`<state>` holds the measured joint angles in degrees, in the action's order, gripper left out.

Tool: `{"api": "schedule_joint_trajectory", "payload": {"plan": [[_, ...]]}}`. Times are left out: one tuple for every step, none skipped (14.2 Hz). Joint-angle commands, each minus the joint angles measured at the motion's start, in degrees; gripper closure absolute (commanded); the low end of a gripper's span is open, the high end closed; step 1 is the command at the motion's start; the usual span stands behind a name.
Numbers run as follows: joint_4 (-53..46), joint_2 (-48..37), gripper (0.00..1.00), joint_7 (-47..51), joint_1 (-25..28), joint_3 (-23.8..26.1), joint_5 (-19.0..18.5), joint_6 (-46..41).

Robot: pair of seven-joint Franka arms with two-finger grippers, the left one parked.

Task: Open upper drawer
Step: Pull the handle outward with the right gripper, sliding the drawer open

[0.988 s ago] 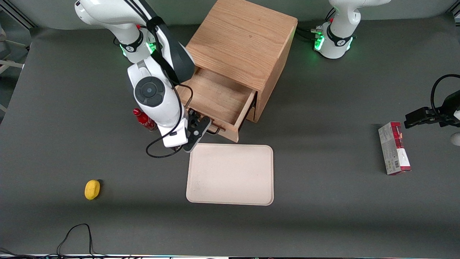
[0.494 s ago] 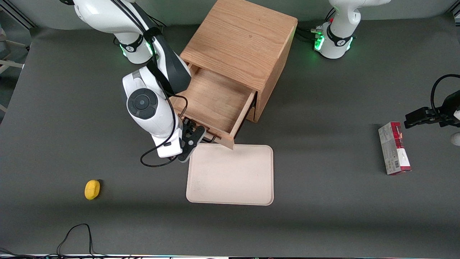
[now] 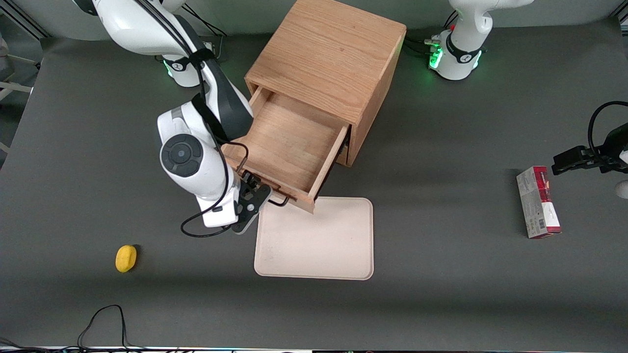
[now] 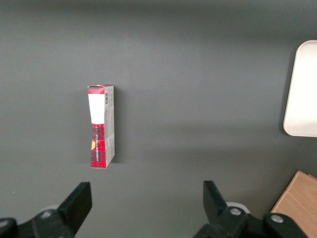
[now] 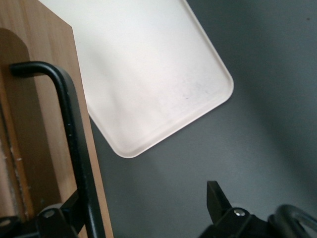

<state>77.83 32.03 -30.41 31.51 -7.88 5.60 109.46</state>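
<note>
The wooden cabinet (image 3: 328, 54) stands at the middle of the table. Its upper drawer (image 3: 289, 142) is pulled well out, showing a plain wooden inside with nothing in it. My gripper (image 3: 255, 193) is at the drawer's front, at the thin black wire handle (image 3: 277, 202). In the right wrist view the gripper (image 5: 146, 208) is open: the handle (image 5: 74, 139) runs along the light oak front (image 5: 44, 99) right against one finger, while the other finger (image 5: 215, 196) stands well apart over the grey table. The lower drawer is hidden under the upper one.
A cream tray (image 3: 319, 240) lies just in front of the open drawer, its edge under the drawer's front corner. A yellow lemon (image 3: 126, 258) sits toward the working arm's end of the table, nearer the camera. A red and white box (image 3: 537, 202) lies toward the parked arm's end.
The upper drawer has slid farther out, toward the tray, with my gripper moving along at its handle. The red bottle beside the arm is now covered by the arm.
</note>
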Motion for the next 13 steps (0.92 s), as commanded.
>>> {"api": "schedule_joint_trajectory", "payload": {"plan": [[-4.26, 2.51, 0.00, -1.14, -1.54, 0.14, -0.15, -1.44], [-4.62, 2.86, 0.00, -1.14, -1.72, 0.23, -0.23, -1.44], [-4.79, 3.04, 0.00, -1.14, -1.72, 0.14, -0.24, -1.44], [-4.88, 3.21, 0.00, -1.05, -1.72, 0.14, -0.24, -1.44], [-4.88, 3.13, 0.00, -0.96, -1.72, 0.14, -0.24, -1.44], [-4.97, 3.04, 0.00, -0.88, -1.72, 0.23, -0.24, -1.44], [-4.97, 2.52, 0.00, -0.96, -1.72, 0.23, -0.15, -1.71], [-5.58, 2.07, 0.00, -0.88, -1.63, 0.32, -0.23, -3.36], [-8.55, 2.07, 0.00, -0.79, -1.63, 0.32, -0.24, -6.34], [-11.97, 2.07, 0.00, -0.61, -1.63, 0.32, -0.24, -9.93], [-14.18, 1.90, 0.00, -0.44, -1.63, 0.23, -0.32, -12.32], [-15.68, 1.29, 0.00, -0.35, -1.63, 0.14, -0.41, -14.26], [-16.22, 0.41, 0.00, -0.26, -1.63, 0.06, -0.67, -15.49]]}}
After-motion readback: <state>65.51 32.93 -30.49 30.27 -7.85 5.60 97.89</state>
